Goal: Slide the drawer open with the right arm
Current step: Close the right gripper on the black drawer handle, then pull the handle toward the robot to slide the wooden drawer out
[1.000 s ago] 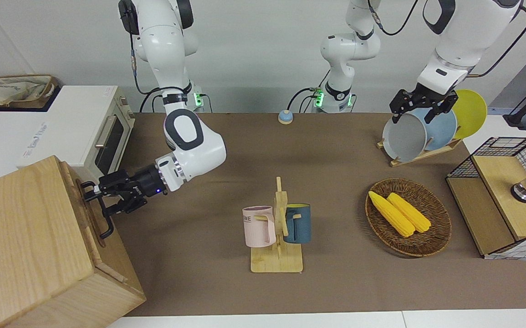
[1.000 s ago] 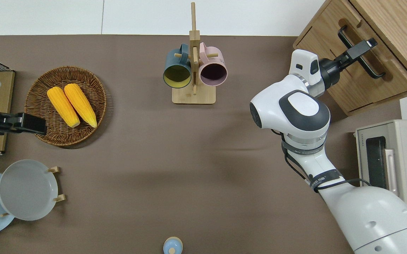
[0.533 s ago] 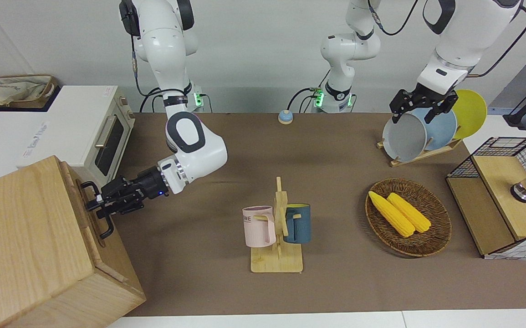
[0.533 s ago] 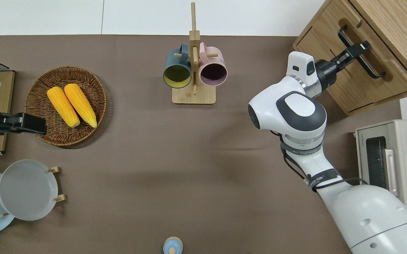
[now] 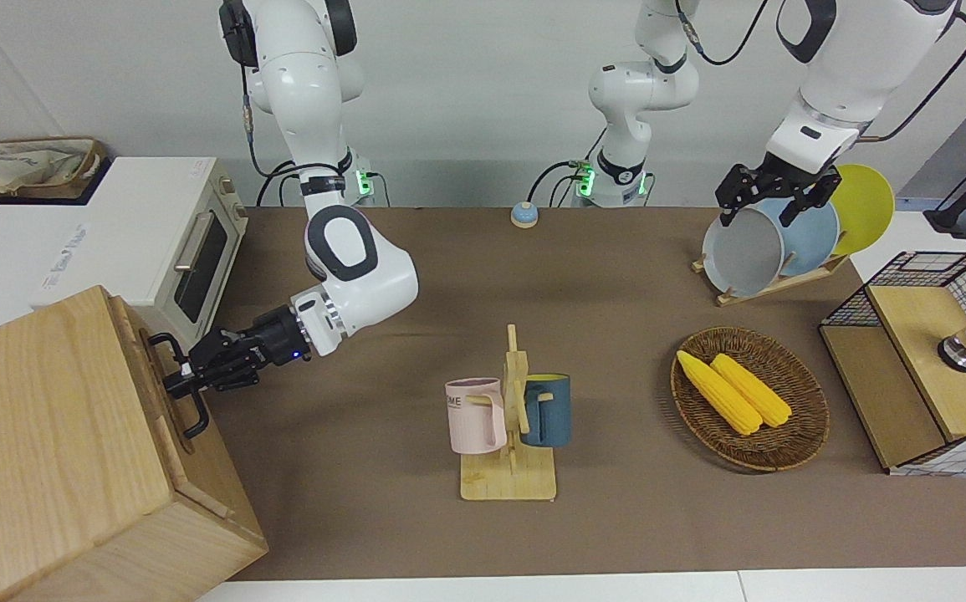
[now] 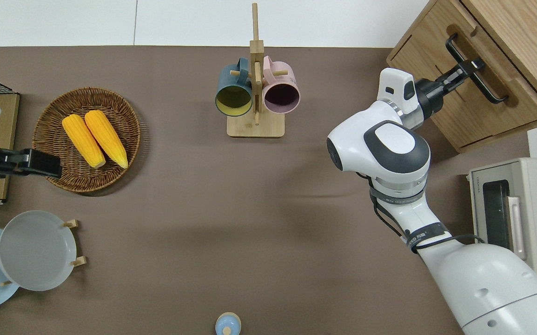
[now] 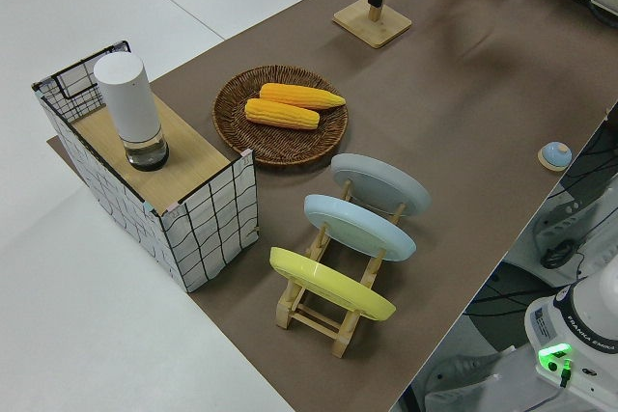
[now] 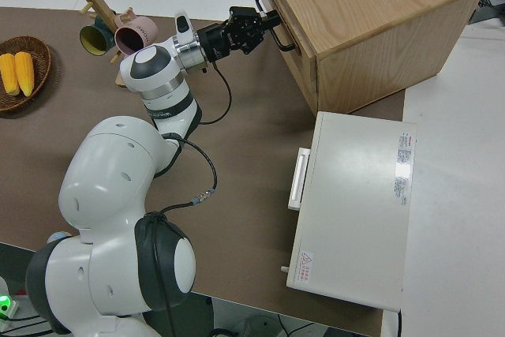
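Now the right arm's black claw [image 6: 472, 69] has moved in around the pale-wood drawer's [image 6: 477, 100] black bar handle [image 6: 475, 70], though whether it is gripping it is unclear; pulling should follow.

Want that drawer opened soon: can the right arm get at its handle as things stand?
Probably yes. The right pincer is already at the drawer handle, fingers either side of the bar, and nothing stands between them. Whether it has clamped is unclear.
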You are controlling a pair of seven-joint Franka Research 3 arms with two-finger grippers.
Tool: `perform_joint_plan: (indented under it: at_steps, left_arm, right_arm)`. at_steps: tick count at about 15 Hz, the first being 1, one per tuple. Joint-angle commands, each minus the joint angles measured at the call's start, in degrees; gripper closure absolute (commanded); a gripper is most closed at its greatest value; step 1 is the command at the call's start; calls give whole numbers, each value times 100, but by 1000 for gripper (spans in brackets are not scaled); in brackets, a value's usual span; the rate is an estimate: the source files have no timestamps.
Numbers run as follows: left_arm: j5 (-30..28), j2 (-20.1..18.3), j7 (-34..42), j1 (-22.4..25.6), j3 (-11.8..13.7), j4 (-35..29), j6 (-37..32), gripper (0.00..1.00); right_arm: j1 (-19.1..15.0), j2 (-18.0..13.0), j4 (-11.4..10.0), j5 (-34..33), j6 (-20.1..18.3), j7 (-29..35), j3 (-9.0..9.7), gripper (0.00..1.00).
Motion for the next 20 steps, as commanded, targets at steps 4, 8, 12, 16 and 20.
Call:
perform_joint_plan:
  at_steps: [4, 8, 12, 16, 20]
  left_arm:
    - [98, 65, 56, 31, -40, 140, -113, 7]
    - [98, 65, 56, 31, -40, 140, -113, 7]
    - [98, 65, 56, 31, -40, 149, -113, 7]
    - [98, 65, 56, 31, -40, 149, -113, 7]
    - [98, 65, 56, 31, -40, 140, -113, 7]
  right_arm:
    - [442, -3, -40, 108, -552, -261, 43, 1000]
    - [776, -12, -32, 301, -825, -375, 69, 1000]
    - [1136, -3, -5, 609, -1167, -384, 69, 1000]
    - [1497, -3, 21, 864, -1536, -392, 69, 1000]
    - [1866, 6, 127, 1172, -1861, -392, 69, 1000]
